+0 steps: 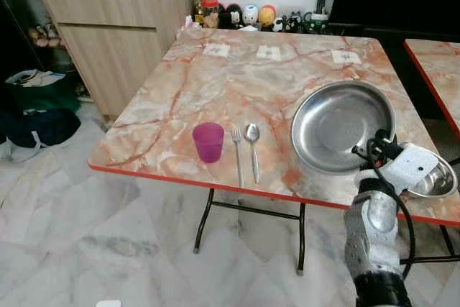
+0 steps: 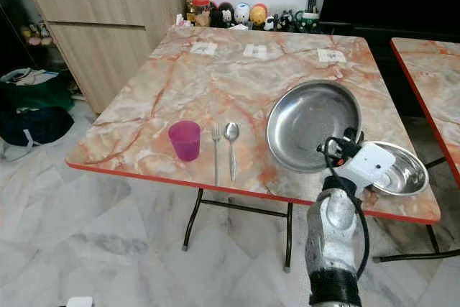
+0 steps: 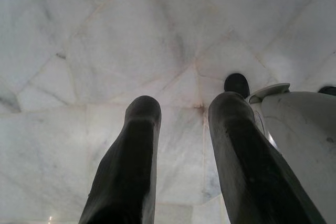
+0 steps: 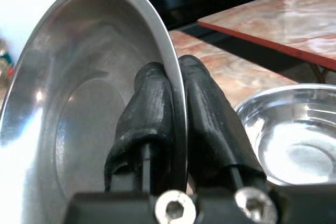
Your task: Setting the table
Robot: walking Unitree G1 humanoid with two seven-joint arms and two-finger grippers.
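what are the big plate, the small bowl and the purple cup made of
Plate, gripped at its rim by the right gripper: likely stainless steel, with a shiny grey mirror-like sheen. Small bowl: the same bright reflective metal. Purple cup: probably plastic, a translucent, matte magenta.

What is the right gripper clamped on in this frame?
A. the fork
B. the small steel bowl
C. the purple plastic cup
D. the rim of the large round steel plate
D: the right gripper pinches the rim of the large round steel plate, one finger on each side.
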